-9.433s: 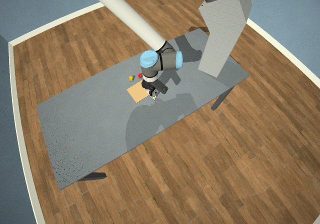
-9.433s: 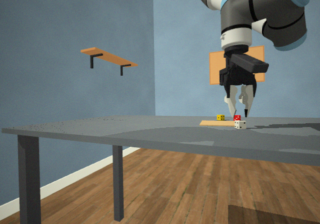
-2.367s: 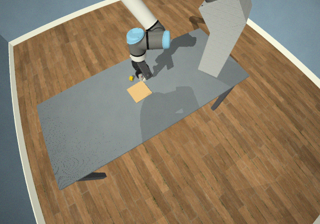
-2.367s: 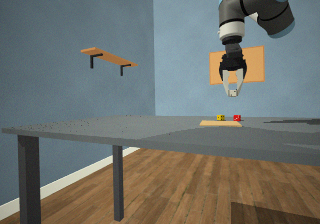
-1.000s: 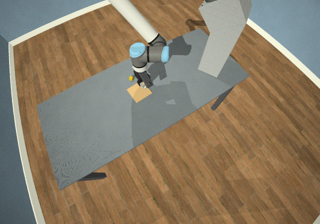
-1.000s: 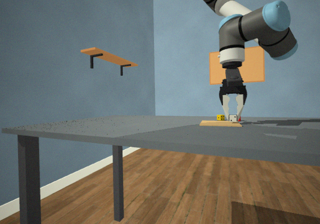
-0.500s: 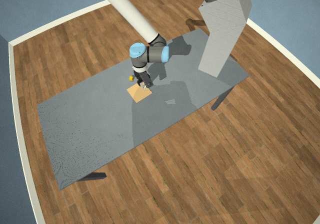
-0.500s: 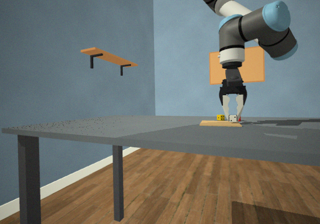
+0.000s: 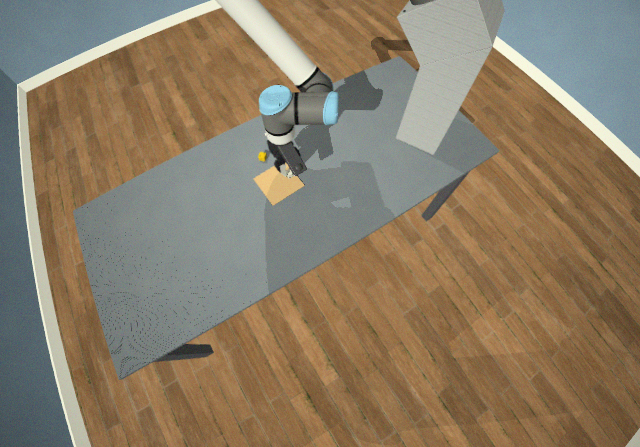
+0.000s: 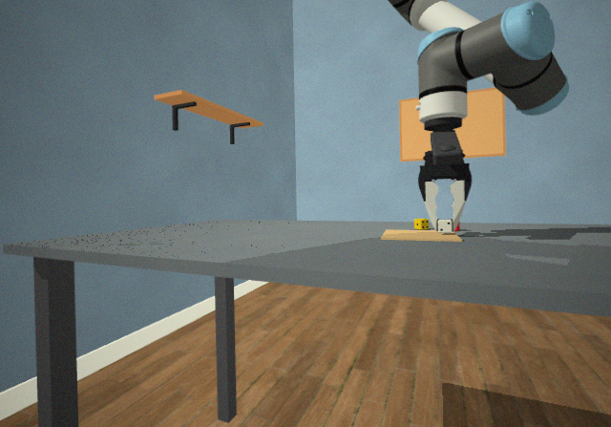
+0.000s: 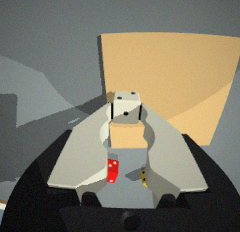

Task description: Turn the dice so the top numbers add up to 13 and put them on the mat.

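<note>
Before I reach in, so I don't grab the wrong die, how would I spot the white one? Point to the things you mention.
On the grey table (image 9: 196,215) (image 10: 172,246) (image 11: 50,22), find the tan mat (image 9: 276,189) (image 10: 404,235) (image 11: 165,67). The white die (image 10: 444,225) (image 11: 126,109) is at its edge, between the pincer's (image 10: 445,223) (image 11: 126,112) tips; the others are red and yellow.

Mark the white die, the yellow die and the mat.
White die (image 10: 444,225) (image 11: 126,111): exterior, wrist; side face.
Yellow die (image 9: 262,156) (image 10: 420,224): top, exterior; visible middle.
Mat (image 9: 275,189) (image 11: 170,67): top, wrist; bare surface.
</note>
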### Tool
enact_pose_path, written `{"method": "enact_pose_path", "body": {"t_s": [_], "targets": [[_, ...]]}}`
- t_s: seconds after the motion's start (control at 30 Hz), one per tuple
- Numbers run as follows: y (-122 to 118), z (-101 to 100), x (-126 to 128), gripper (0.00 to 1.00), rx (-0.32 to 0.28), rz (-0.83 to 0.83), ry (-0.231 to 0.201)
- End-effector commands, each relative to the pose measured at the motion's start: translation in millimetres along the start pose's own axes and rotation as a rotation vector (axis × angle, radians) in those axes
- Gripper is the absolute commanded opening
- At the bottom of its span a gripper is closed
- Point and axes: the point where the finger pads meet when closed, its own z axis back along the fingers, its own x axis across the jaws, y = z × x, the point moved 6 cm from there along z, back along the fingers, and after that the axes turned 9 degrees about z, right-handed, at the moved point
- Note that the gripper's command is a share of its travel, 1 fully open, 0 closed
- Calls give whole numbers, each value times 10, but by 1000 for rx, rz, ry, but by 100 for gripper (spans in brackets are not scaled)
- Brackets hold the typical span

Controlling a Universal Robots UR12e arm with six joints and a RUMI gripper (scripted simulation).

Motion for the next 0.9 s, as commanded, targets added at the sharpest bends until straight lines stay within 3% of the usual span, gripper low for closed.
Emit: {"method": "enact_pose_path", "body": {"t_s": [0.0, 0.87], "targets": [[1, 4, 2, 6, 0, 0, -1], [1, -35, 2, 6, 0, 0, -1]]}}
